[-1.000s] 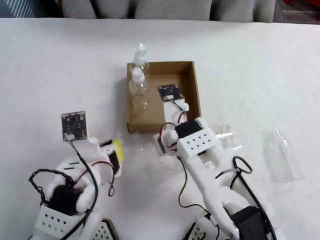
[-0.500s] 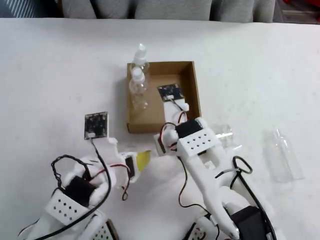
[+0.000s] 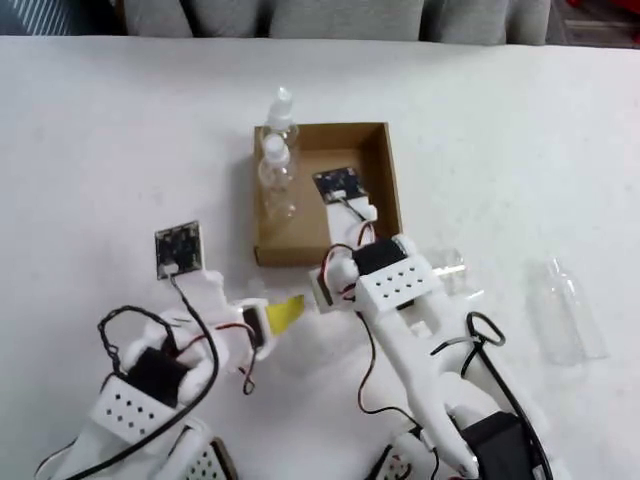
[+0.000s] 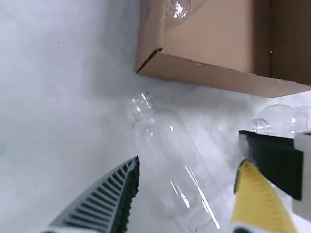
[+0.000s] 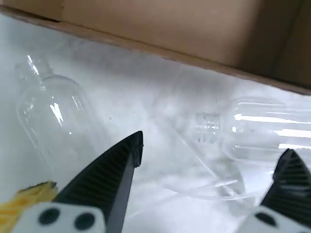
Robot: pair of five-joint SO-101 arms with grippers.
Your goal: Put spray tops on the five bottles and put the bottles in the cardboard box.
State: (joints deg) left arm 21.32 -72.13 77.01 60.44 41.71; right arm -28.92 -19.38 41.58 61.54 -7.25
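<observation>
Table (image 3: pixel 120 110) far half, far-left and far-right corners: free, wide passage. Cardboard box (image 3: pixel 392 180) at table middle bars straight run from near edge. Inside box: capped bottle (image 3: pixel 275 175) along left wall, right arm's camera board (image 3: pixel 338 185) overhanging; rest of floor free. Second capped bottle (image 3: pixel 281 108) at box's far-left corner. Strip before box's near wall crowded: left gripper (image 4: pixel 189 165), clear bottle (image 4: pixel 165 141) between its spread fingers; right gripper (image 5: pixel 214 145), likewise spread, just beside; another bottle (image 5: pixel 257 131) by it. Lying bottle (image 3: pixel 565 305) toward right edge, room around it.
</observation>
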